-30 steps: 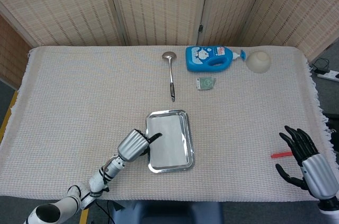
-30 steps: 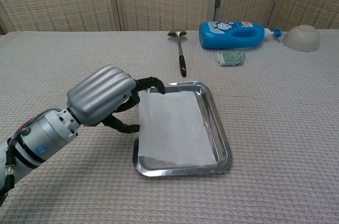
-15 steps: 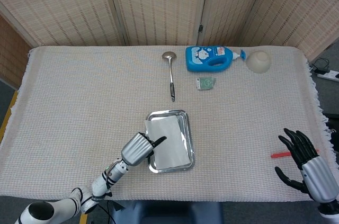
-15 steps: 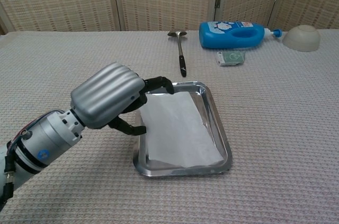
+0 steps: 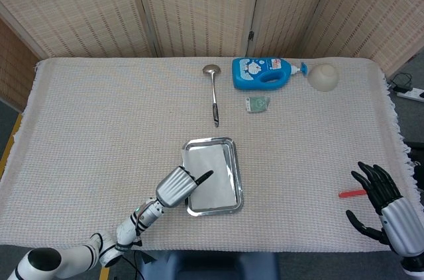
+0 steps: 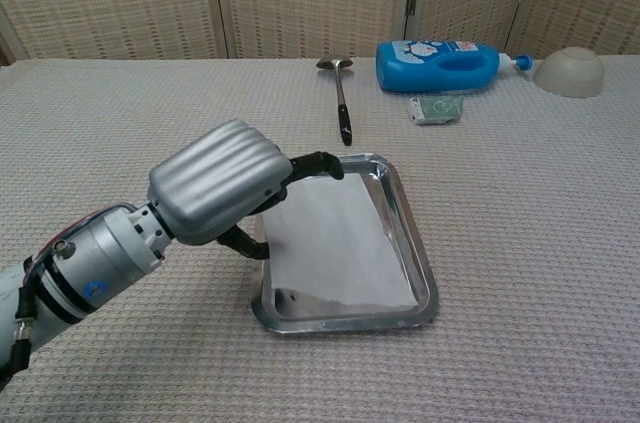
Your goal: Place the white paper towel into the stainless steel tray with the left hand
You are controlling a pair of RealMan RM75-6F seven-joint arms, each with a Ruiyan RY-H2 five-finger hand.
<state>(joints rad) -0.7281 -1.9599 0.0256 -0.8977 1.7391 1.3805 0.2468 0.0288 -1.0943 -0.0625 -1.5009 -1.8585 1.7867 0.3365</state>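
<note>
The stainless steel tray (image 5: 230, 190) (image 6: 415, 243) sits near the table's front edge, a little left of centre. The white paper towel (image 5: 212, 173) (image 6: 345, 243) lies across the tray's floor, and its left edge rises to my left hand (image 5: 177, 187) (image 6: 215, 193). That hand hovers over the tray's left rim and pinches the towel's left edge, with one dark finger (image 6: 322, 161) stretched over the sheet. The pinch itself is hidden under the hand's silver back. My right hand (image 5: 384, 206) rests far off at the front right, fingers spread and holding nothing.
A ladle (image 5: 213, 94) (image 6: 343, 108), a blue bottle (image 5: 264, 72) (image 6: 440, 65), a small green packet (image 5: 257, 102) (image 6: 436, 108) and a beige bowl (image 5: 322, 76) (image 6: 570, 71) lie at the back. A small red object (image 5: 350, 193) lies beside my right hand.
My left hand has moved right over the tray's left rim, dragging the towel's left edge with it. The towel has shifted further into the tray. The right hand has barely moved.
</note>
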